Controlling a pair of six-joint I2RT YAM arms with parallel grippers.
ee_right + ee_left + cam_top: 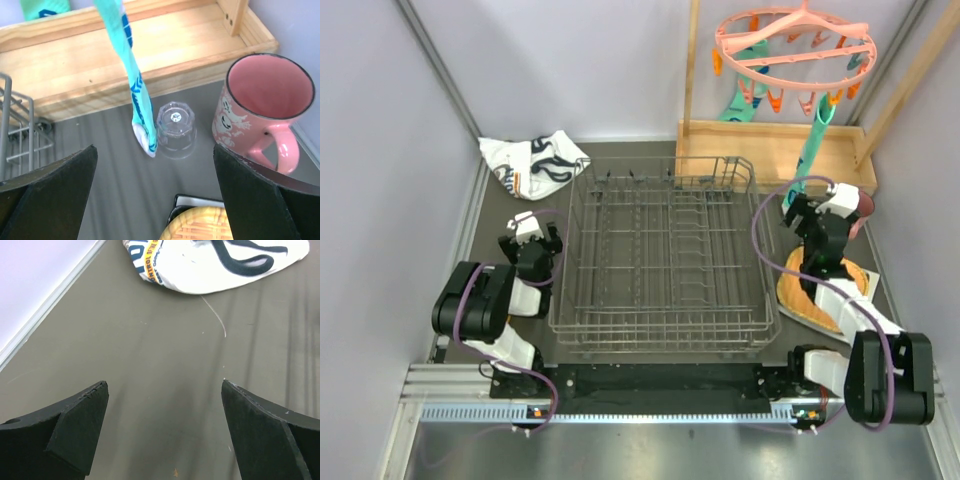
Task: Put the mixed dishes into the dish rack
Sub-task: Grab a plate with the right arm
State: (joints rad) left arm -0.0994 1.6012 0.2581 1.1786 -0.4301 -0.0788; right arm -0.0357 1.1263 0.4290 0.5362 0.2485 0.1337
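Observation:
The dish rack, a large grey wire basket, stands mid-table with nothing visible in it. My left gripper is open over bare table to the rack's left. My right gripper is open to the rack's right, above a yellow wooden plate that lies on a white plate. Beyond its fingers a small clear glass stands upside down next to an upright pink cup. Nothing is between either pair of fingers.
A white printed cloth lies at the back left. A light wooden tray sits behind the rack. From a pink peg hanger a teal sock hangs down beside the glass.

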